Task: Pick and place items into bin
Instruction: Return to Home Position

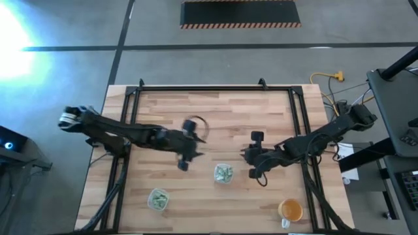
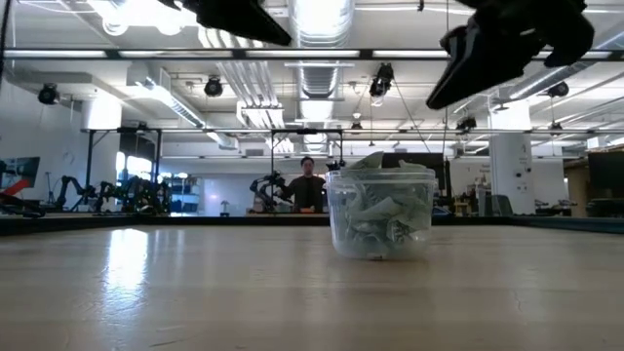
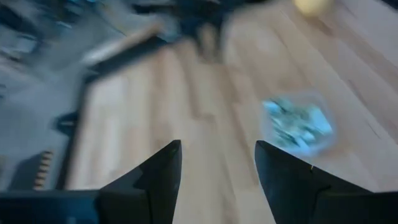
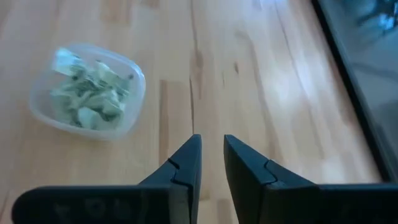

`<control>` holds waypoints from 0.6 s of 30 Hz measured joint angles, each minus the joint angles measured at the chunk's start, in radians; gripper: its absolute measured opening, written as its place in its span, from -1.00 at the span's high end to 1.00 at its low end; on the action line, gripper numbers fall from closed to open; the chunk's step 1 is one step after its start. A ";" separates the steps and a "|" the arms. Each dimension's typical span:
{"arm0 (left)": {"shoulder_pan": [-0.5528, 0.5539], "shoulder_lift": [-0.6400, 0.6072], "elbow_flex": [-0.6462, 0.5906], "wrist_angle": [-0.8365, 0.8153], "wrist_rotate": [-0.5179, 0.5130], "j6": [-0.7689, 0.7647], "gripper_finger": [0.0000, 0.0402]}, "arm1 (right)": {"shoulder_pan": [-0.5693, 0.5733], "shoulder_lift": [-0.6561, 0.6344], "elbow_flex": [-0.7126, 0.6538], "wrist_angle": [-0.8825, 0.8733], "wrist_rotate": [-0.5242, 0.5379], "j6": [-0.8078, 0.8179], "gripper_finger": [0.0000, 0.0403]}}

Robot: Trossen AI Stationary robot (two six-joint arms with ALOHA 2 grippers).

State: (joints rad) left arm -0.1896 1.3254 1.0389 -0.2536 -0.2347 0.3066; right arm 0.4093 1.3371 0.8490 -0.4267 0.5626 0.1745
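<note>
1. The green packets lie piled in a clear bin on the wooden table. A second bin holds more.
2. The left gripper hovers left of the first bin, fingers wide apart, empty.
3. The right gripper hovers to its right, fingers narrowly apart, empty.

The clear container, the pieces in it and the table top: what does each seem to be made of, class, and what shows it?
Clear container: probably thin glossy plastic; its contents show through the wall. Pieces: likely crumpled paper or foil wrapper, green and white, creased. Table top: wood, joined strips with visible grain and a faint sheen.
</note>
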 joint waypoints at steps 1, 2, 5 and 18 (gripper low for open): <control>0.001 -0.047 -0.044 0.042 -0.026 -0.012 0.07 | 0.004 -0.009 0.000 0.010 0.001 -0.032 0.71; 0.002 -0.096 -0.091 0.090 -0.049 -0.017 0.07 | 0.006 -0.016 0.000 0.027 0.005 -0.059 0.71; 0.004 -0.237 -0.239 0.245 -0.072 -0.022 0.07 | 0.005 -0.042 -0.007 0.089 0.016 -0.130 0.72; 0.007 -0.721 -0.620 0.483 -0.116 -0.042 0.07 | -0.228 -0.298 -0.173 0.460 -0.465 -0.433 0.79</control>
State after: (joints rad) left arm -0.1829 0.6042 0.4194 0.2290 -0.3507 0.2649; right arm 0.1809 1.0390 0.6758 0.0334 0.0974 -0.2584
